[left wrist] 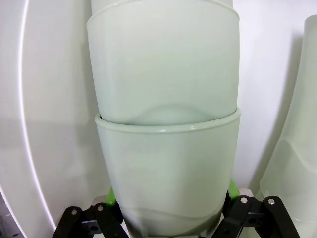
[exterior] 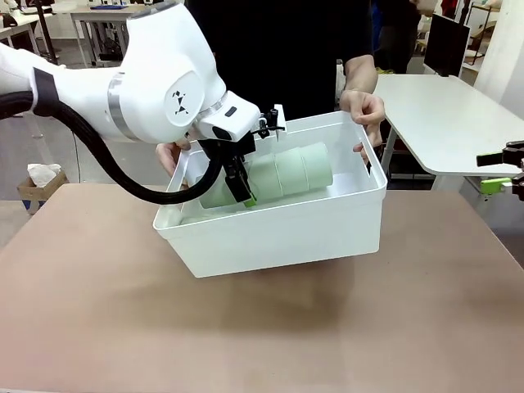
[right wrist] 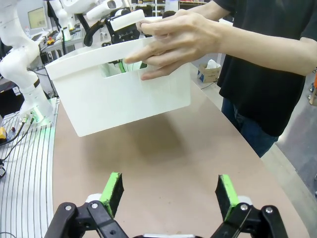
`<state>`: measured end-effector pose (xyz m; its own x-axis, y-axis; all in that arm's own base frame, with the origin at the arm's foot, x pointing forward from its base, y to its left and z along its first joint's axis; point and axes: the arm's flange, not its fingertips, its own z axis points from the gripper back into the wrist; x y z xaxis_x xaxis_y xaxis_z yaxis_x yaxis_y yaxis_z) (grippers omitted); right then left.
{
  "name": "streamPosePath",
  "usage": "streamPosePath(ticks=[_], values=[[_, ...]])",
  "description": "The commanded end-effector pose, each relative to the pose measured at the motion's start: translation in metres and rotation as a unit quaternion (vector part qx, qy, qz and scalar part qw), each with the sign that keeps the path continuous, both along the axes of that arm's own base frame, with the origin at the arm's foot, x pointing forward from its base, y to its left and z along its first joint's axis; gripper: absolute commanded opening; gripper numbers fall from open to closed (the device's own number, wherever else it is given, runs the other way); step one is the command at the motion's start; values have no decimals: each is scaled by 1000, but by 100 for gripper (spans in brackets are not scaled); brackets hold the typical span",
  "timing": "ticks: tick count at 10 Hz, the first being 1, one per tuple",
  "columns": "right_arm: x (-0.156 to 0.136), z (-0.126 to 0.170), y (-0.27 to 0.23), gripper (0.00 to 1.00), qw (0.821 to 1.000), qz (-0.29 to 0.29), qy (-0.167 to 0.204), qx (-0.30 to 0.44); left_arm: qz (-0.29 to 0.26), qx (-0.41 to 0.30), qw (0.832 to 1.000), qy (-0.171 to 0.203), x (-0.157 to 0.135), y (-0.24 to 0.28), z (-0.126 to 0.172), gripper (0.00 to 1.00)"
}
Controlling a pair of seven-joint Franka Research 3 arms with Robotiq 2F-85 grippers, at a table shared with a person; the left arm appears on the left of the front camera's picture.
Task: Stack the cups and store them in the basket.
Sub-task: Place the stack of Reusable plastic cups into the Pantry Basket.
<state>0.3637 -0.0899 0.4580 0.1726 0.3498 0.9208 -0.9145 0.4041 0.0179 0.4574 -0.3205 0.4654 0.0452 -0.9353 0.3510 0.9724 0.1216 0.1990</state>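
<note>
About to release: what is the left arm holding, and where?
The stacked cups, gripped near the closed base of the outermost one, inside the basket.

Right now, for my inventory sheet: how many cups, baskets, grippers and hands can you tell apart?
Cups: 3 told apart in the stack, maybe more hidden
Basket: 1
Grippers: 2, left gripper and right gripper
Hands: 2
Total: 8 at least

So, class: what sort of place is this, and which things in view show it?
Probably a robotics lab: another white robot arm stands on a neighbouring bench, cables run beside the table, and a monitor sits behind.
</note>
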Motion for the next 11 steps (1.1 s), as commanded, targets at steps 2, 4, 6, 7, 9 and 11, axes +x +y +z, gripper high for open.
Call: streamPosePath(ticks=[2,4,6,7,9,11], values=[[3,2,0,100,1000,-1,-5,1,4,-7,1000,5,6,-7,1,87],[3,2,0,100,1000,-1,-5,1,5,-7,1000,16,7,-9,-5,87],[3,2,0,100,1000,-1,-5,1,2,-7,1000,15,6,-11,-8,100],[3,2,0,100,1000,-1,-5,1,1,-8,1000,13,6,-11,-8,100],[3,2,0,100,1000,-1,-5,1,-3,-9,1000,14,5,-12,-6,100],[3,2,0,100,1000,-1,-5,1,-7,-13,1000,18,3,-10,2,100]])
